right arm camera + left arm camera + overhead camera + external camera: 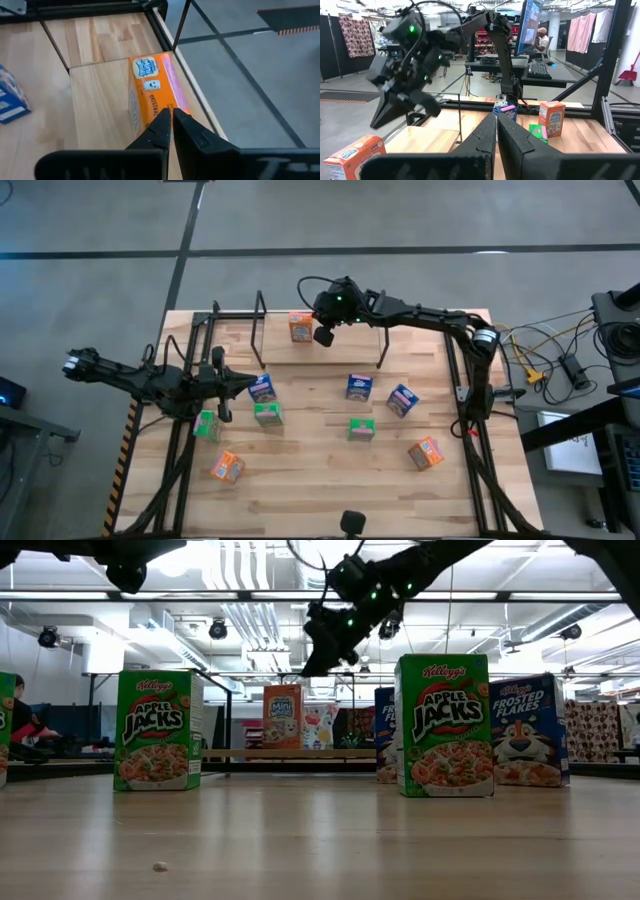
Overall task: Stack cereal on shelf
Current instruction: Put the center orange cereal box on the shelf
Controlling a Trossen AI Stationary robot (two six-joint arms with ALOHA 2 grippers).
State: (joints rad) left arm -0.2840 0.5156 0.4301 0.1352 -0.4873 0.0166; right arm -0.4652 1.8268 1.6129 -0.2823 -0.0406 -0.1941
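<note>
I had the right gripper (323, 335) raised over the far edge of the surface (320, 480), its jaws pressed together on nothing, just above the orange cereal box (300, 327) standing on the shelf (262, 330). The left gripper (258, 383) waited near the left side, jaws likewise closed and empty, beside a blue box (262, 389) and a green box (267, 414). The other boxes lay scattered across the wood, well apart.
</note>
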